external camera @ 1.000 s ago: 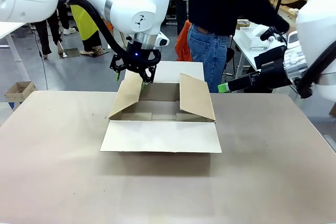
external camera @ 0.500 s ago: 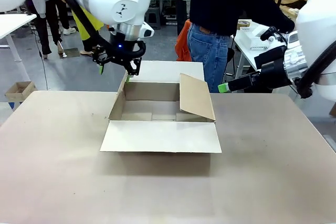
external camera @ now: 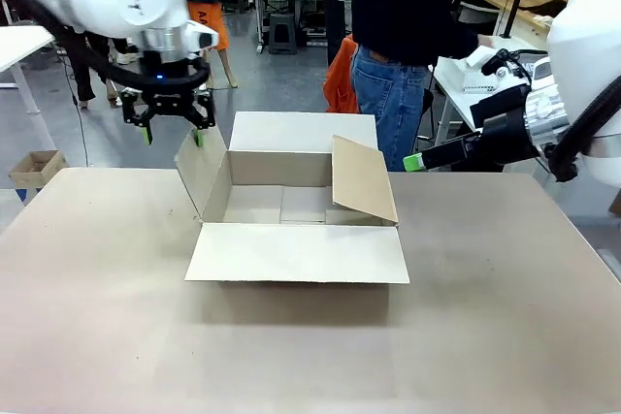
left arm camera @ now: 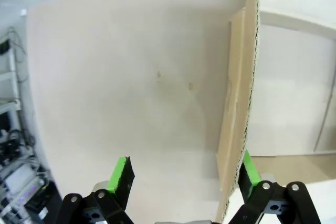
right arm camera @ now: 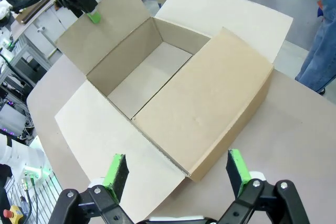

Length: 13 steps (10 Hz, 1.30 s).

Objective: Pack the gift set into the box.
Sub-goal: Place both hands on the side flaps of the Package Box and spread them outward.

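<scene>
The box (external camera: 301, 208) stands open and empty in the middle of the table (external camera: 485, 317), also seen from the right wrist (right arm camera: 157, 77). Its far and near flaps lie flat, its right flap (external camera: 363, 179) leans inward, and its left flap (external camera: 197, 174) tilts outward. My left gripper (external camera: 173, 134) hangs open just above that left flap. In the left wrist view the flap's edge (left arm camera: 239, 103) runs close inside one green pad (left arm camera: 248, 169). My right gripper (external camera: 415, 161) is open off the box's far right corner, holding nothing (right arm camera: 177, 174). Behind it, a white basket (external camera: 464, 75) rests on a side table, partly hidden.
A person in a dark top and jeans (external camera: 393, 94) stands at the far edge behind the box. A tiny brown cardboard box (external camera: 34, 167) sits on the floor at the left. Bare tabletop lies in front of the box and to both sides.
My left gripper has moved left, away from the box's middle. The left flap has swung from leaning inward to tilting outward. The right arm has not moved.
</scene>
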### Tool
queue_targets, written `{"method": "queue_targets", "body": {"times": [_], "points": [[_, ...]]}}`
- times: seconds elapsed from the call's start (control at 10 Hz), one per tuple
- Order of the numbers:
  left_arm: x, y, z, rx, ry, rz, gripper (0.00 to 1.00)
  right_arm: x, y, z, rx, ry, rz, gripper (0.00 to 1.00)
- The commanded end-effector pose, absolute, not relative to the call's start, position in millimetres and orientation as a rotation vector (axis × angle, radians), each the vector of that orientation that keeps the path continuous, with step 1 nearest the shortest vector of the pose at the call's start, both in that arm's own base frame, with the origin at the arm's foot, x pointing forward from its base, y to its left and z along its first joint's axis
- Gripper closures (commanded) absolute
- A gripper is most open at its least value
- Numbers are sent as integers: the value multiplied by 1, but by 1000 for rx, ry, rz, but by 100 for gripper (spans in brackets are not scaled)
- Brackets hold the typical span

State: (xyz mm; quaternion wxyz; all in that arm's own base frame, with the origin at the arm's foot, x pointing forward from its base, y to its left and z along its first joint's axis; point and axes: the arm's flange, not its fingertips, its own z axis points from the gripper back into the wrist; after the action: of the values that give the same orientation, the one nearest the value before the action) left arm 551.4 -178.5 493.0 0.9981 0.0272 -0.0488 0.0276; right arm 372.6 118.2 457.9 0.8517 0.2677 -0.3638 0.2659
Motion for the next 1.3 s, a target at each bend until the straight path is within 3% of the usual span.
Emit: {"method": "queue_targets", "body": {"times": [0.0,0.6,0.7,1.0,1.2], "points": [[541,-140,470,-142,-63,21,0,373,114,461,563,-764,576,0],[550,-31,390,-667,20,22,0,373,114,461,563,-764,576,0],[550,-53,411,-474,-52,53,0,373,114,461,563,-764,576,0],[550,-53,411,-474,-52,53,0,373,118,458,563,-766,560,0],[550,-53,411,-474,-52,53,0,396,172,513,382,-624,609,0]]}}
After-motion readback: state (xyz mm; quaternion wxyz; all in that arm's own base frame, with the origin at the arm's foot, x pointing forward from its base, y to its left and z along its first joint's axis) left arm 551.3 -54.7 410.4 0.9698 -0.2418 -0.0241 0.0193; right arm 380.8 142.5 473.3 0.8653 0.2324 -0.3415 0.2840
